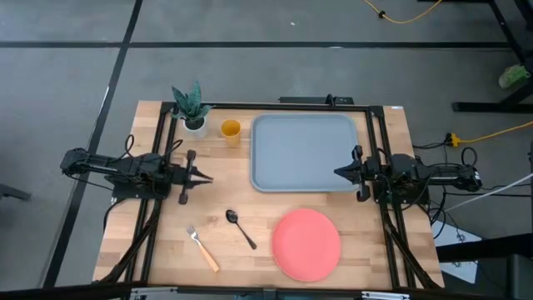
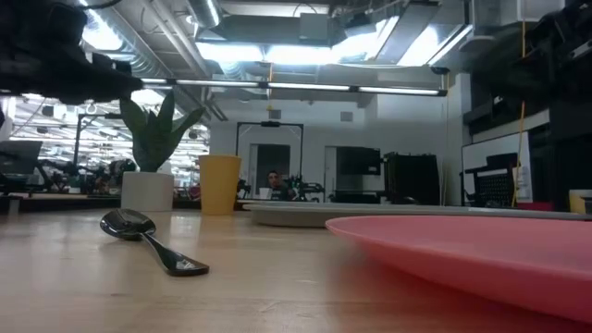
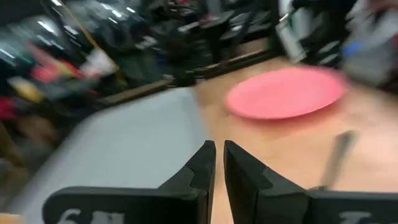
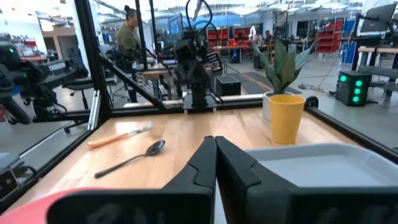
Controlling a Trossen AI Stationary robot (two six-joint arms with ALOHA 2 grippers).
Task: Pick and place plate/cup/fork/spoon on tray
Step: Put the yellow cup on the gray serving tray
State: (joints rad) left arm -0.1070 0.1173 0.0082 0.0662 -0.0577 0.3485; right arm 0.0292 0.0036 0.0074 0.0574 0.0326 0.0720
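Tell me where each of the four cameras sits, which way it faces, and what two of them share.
High view: overhead, straight down on the tray, plate, both arms.
Low view: at tabletop height, level past the spoon and cup into the room; dark arm parts at the top.
Left wrist view: past the left claw, shut, toward tray and plate.
Right wrist view: past the right claw, shut, toward cup, spoon, fork, left arm.
Shared: both wrist views show the tray.
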